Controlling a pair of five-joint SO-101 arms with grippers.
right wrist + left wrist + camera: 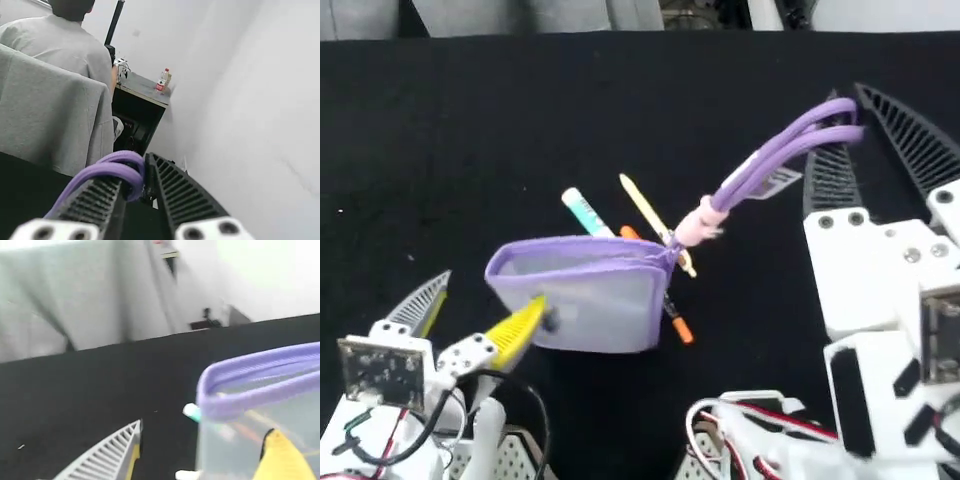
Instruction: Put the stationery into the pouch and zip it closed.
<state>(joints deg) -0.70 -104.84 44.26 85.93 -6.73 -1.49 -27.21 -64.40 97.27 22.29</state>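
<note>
Right gripper (847, 100) clamped on strap (770, 160), upper right; left gripper (492, 290) spread wide, yellow finger (520, 325) against pouch (595, 310) at centre. Likely best: hold strap taut, tuck pens (582, 212) before zipping

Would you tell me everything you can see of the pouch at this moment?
The pouch is soft, translucent plastic with purple trim, its mouth seemingly open, hanging above the black table. Pens lie on the table beneath it. Its purple strap, joined at a pink toggle, is pinched taut in the right gripper. One yellow finger of the open left gripper touches its front wall.
</note>
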